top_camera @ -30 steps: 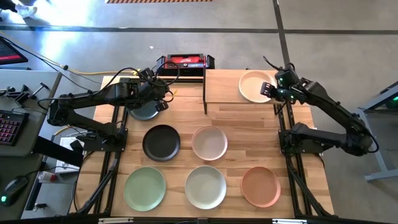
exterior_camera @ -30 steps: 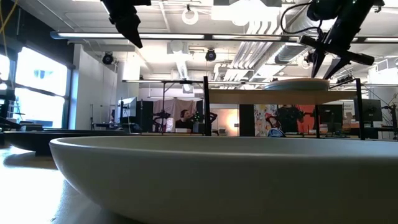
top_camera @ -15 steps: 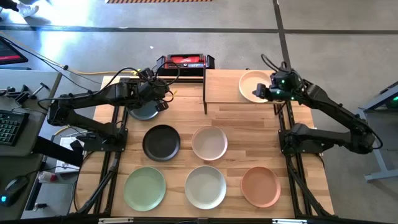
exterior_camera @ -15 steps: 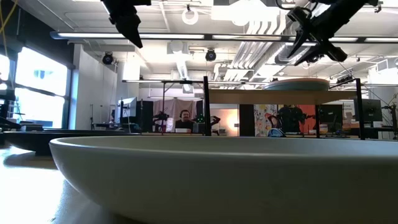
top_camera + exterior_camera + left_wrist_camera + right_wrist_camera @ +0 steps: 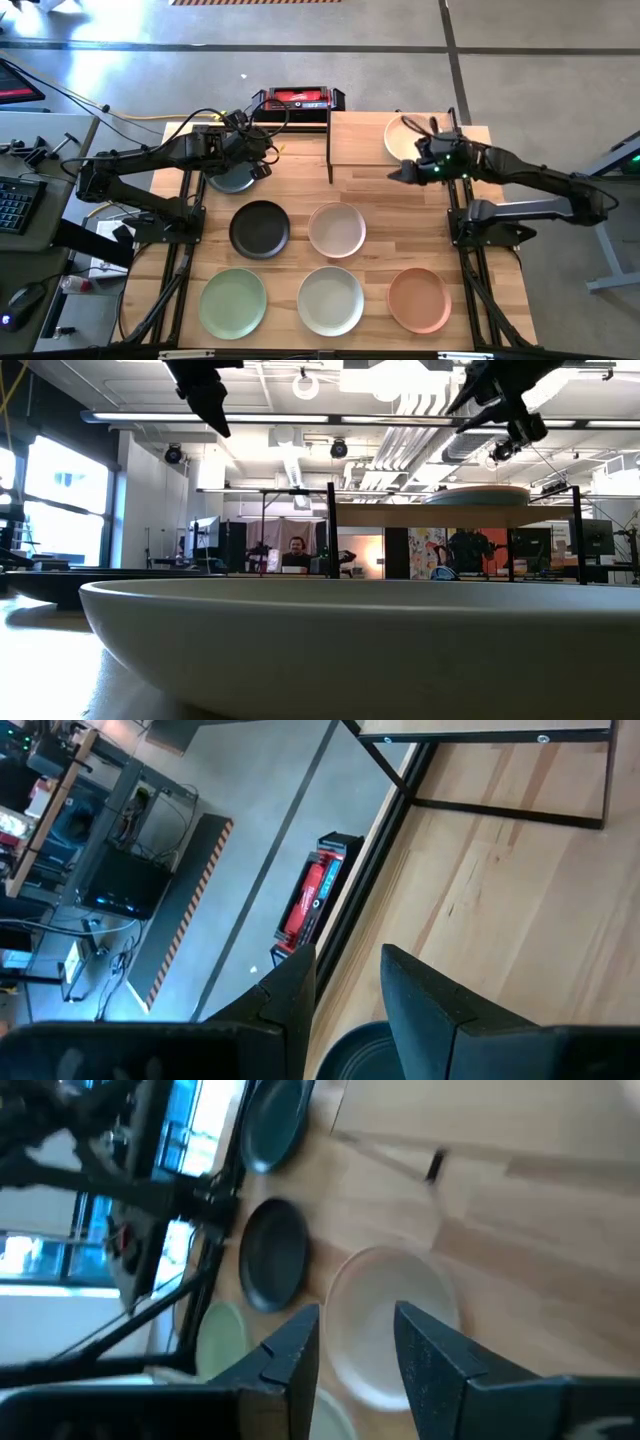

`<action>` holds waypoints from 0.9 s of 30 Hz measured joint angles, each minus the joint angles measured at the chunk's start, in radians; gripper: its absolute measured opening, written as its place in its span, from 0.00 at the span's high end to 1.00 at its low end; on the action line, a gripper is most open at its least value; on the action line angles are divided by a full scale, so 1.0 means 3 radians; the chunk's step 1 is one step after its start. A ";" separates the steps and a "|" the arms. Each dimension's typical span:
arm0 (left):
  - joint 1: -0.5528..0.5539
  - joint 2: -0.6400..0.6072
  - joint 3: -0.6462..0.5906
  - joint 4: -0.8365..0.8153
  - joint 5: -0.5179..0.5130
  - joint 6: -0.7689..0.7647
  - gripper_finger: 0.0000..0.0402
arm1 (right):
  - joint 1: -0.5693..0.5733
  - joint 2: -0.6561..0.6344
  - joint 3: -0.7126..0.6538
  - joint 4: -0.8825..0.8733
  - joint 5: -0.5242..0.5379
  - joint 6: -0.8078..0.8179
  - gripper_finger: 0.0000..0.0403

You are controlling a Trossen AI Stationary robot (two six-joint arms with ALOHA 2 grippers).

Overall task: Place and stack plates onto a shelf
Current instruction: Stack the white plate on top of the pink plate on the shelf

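A cream plate (image 5: 404, 134) rests flat on the light-wood shelf (image 5: 360, 140) at the far right; the low view shows the same cream plate (image 5: 478, 494). On the table lie five plates: black (image 5: 259, 228), pale pink (image 5: 336, 229), light green (image 5: 232, 302), off-white (image 5: 330, 300) and salmon (image 5: 419, 299). A grey-blue plate (image 5: 232, 181) lies at the far left under my left gripper (image 5: 262, 162), which hangs open and empty above it. My right gripper (image 5: 398, 172) hovers open and empty past the shelf's near edge, pointing toward the pale pink plate (image 5: 390, 1330).
A red-and-black box (image 5: 297, 99) sits at the far edge behind the shelf's left end. Thin black shelf posts (image 5: 330, 150) stand between the two arms. The off-white plate (image 5: 350, 640) fills the foreground of the low view.
My right gripper has swung off the cream plate on the shelf toward the table's left and near side, rising a little and turning to point leftward. Its fingers keep the same gap. The cream plate stays on the shelf.
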 joint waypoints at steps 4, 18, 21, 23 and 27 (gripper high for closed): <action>0.0001 0.0000 0.0000 0.0001 0.0137 -0.0002 0.74 | 0.0337 0.0162 0.0000 0.0039 0.0122 0.0201 0.72; 0.0024 0.0001 0.0000 0.0094 0.1035 -0.0606 0.74 | 0.0991 0.1255 -0.0001 0.0144 0.0229 0.0793 0.73; 0.0018 0.0001 0.0000 -0.0012 0.1202 -0.0849 0.74 | 0.1064 0.1452 -0.0001 0.0238 0.0386 0.0861 0.75; 0.0018 0.0001 0.0000 -0.0105 0.1331 -0.0990 0.74 | 0.1105 0.1574 -0.0001 0.0276 0.0512 0.0866 0.76; 0.0018 0.0001 -0.0002 -0.0286 0.1506 -0.1163 0.74 | 0.1172 0.1791 -0.0001 0.0290 0.0584 0.0976 0.79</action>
